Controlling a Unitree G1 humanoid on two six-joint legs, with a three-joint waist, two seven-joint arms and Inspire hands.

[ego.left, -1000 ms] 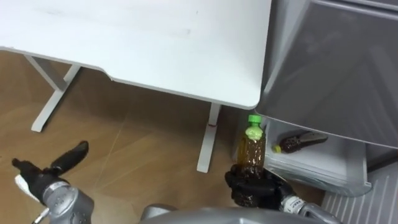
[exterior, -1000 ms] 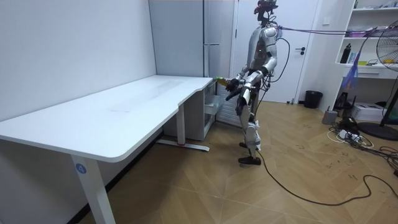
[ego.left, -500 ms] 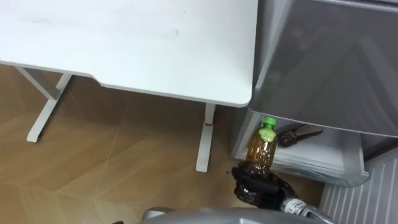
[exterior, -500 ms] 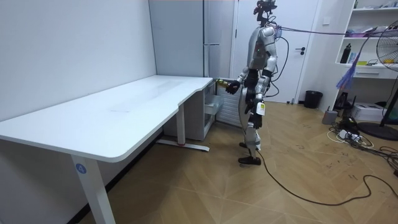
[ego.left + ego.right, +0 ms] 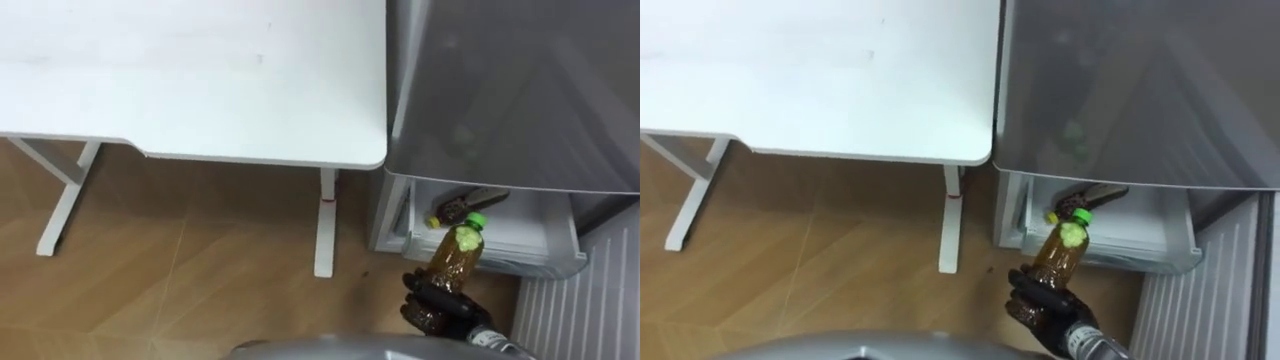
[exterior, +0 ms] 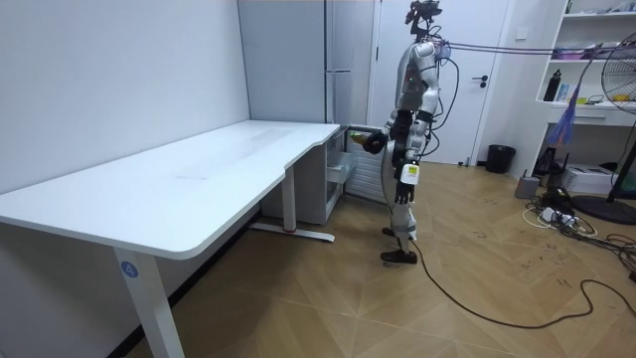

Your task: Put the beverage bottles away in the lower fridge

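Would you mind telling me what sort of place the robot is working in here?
Probably an office or lab room rather than a kitchen: a long white desk stands on wood flooring beside a grey fridge, with open shelves and a standing fan at the room view's right.

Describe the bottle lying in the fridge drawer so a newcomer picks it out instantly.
Right of the white desk stands the grey fridge, its lower drawer open. Inside lies the yellow-capped bottle, on its side, with dark liquid. Its neighbour, the green-capped bottle, is held cap-up before the drawer by the right robot hand.
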